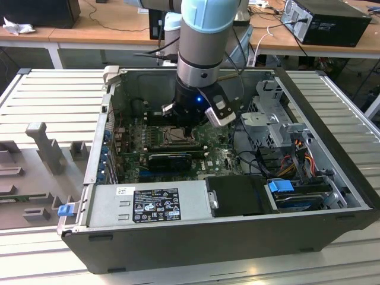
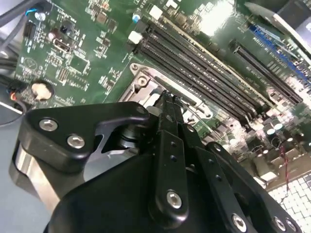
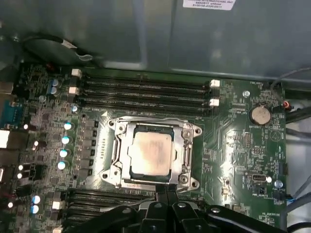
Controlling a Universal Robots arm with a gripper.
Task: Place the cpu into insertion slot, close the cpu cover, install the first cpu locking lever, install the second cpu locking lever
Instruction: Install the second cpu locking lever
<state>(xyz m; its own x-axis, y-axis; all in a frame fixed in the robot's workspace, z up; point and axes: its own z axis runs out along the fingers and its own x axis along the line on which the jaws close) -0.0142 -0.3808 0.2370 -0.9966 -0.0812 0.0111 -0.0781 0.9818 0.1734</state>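
The cpu [image 3: 152,154] already sits flat in the insertion slot [image 3: 118,130], pale metal top up, and the cpu cover [image 3: 187,156] lies down around it with the chip showing through its window. So placing and closing look done, to my eye; the work in hand seems to be one of the locking levers. The gripper [image 3: 164,192] is down at the socket's edge, fingers pressed together into a thin blade with nothing between them, their tip touching or just short of the frame's rim. In the second wrist view the same tip [image 2: 165,97] sits at the socket's corner, beside the long black memory slots [image 2: 204,77]. Whatever follows calls for a small, firm push along that edge, with care not to slip onto the green board [image 3: 243,145]. From the exterior view the arm [image 1: 205,41] stands straight down inside the open computer case [image 1: 196,237]
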